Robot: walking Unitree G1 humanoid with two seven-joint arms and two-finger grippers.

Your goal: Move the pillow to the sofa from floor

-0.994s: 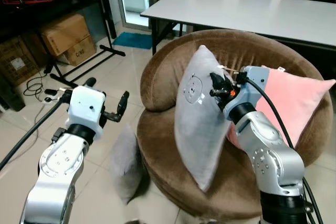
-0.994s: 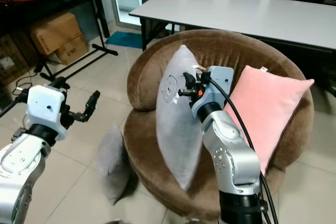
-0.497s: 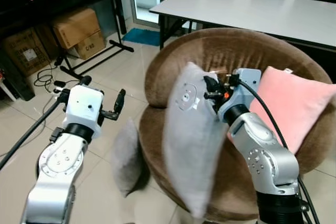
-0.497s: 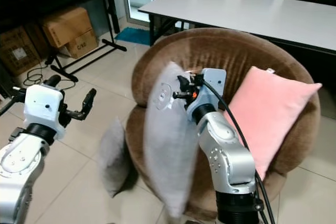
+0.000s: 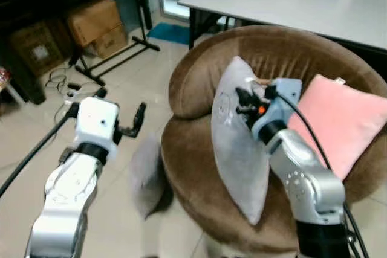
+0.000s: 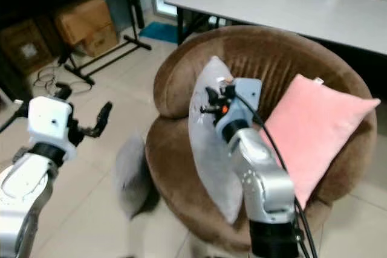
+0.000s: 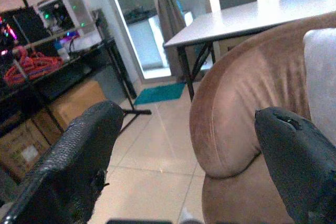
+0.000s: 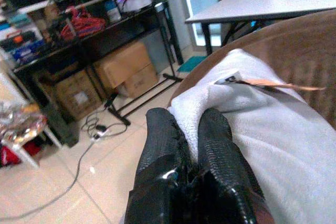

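Note:
A grey pillow (image 5: 237,149) stands upright on the seat of the round brown sofa (image 5: 193,83). My right gripper (image 5: 244,98) is shut on its top edge; the right wrist view shows both black fingers (image 8: 163,150) pinching the pale fabric (image 8: 273,129) near its tag. A second grey pillow (image 5: 146,173), blurred, leans on the floor against the sofa's left side. My left gripper (image 5: 136,122) hovers open above that floor pillow, left of the sofa, holding nothing. In the left wrist view its fingers (image 7: 79,150) stand wide apart with the sofa's back (image 7: 236,108) between them.
A pink pillow (image 5: 347,125) leans against the sofa's right back. A grey table (image 5: 290,1) stands behind the sofa. Cardboard boxes (image 5: 97,22), a black rack's legs (image 5: 142,41) and cables (image 5: 60,80) lie on the tiled floor to the left.
The grey pillow, which hung out over the sofa's front half a second ago, has swung back onto the seat with my right gripper. The camera has shifted; the left gripper stays open.

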